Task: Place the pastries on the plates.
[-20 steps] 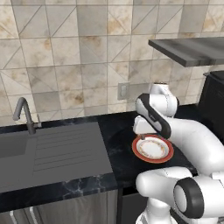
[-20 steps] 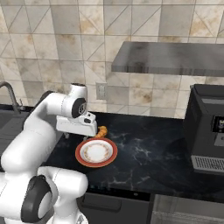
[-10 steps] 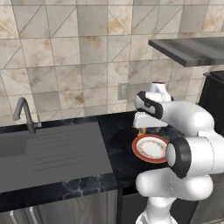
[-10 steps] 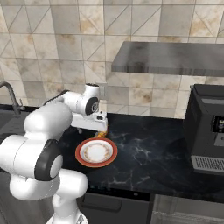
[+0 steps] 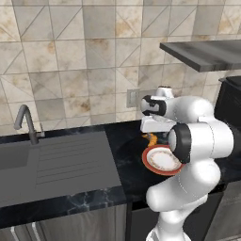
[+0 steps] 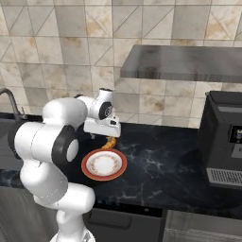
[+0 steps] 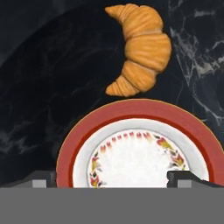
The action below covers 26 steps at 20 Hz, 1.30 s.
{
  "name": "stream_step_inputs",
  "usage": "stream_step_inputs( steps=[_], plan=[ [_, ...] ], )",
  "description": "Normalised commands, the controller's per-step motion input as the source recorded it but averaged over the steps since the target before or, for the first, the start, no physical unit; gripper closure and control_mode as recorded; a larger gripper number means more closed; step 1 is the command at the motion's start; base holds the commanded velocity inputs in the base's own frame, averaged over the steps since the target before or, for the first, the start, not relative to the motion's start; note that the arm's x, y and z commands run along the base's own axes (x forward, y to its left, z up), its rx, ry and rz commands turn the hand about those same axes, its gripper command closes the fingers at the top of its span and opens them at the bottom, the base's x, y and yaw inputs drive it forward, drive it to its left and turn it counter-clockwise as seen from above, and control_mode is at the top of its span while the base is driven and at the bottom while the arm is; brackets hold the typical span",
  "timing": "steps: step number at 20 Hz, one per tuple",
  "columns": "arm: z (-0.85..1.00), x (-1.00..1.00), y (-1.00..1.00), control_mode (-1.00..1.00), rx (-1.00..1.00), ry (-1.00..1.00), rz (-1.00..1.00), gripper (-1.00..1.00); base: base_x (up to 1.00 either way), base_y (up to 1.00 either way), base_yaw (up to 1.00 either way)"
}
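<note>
A golden-orange croissant (image 7: pixel 140 50) lies on the dark counter just beyond a red-rimmed plate (image 7: pixel 131 109) whose pale, flower-patterned centre is bare. My gripper (image 7: pixel 113 179) hangs open above the plate's back edge, with nothing between its fingertips. From the base, the gripper (image 5: pixel 151 133) points down over the back edge of the plate (image 5: pixel 147 162), short of the croissant. From the right, the gripper (image 6: pixel 105 136) hovers over the plate, in front of the croissant.
A grey sink and drainboard (image 5: pixel 61 160) with a faucet (image 5: pixel 26 122) lie to the left. A black coffee machine (image 6: pixel 222 142) stands on the right of the counter, under a dark shelf. The tiled wall is close behind the croissant.
The arm has swung round and carried the hand toward the wall, over the plate but short of the croissant. The jaws stayed open. Plate and croissant have not moved.
</note>
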Motion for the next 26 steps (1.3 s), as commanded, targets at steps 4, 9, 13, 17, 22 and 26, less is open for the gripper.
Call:
stream_step_inputs(
  steps=[4, 9, 13, 17, 22, 26],
  plan=[
    [-0.29, 0.49, -0.13, -1.0, 0.0, 0.0, 0.0, -1.0, 0.0, 0.0, 0.0],
    [-0.32, 0.52, -0.11, -1.0, 0.0, 0.0, 0.0, -1.0, 0.0, 0.0, 0.0],
    [-0.37, 0.47, -0.05, -1.0, 0.0, 0.0, 0.0, -1.0, 0.0, 0.0, 0.0],
    [-0.41, 0.33, -0.03, -1.0, 0.0, 0.0, 0.0, -1.0, 0.0, 0.0, 0.0],
    [-0.35, 0.15, -0.05, -1.0, 0.0, 0.01, 0.0, -1.0, 0.0, 0.0, 0.0],
    [-0.32, 0.04, -0.05, -1.0, 0.0, 0.01, 0.0, -1.0, 0.0, 0.0, 0.0]
  ],
)
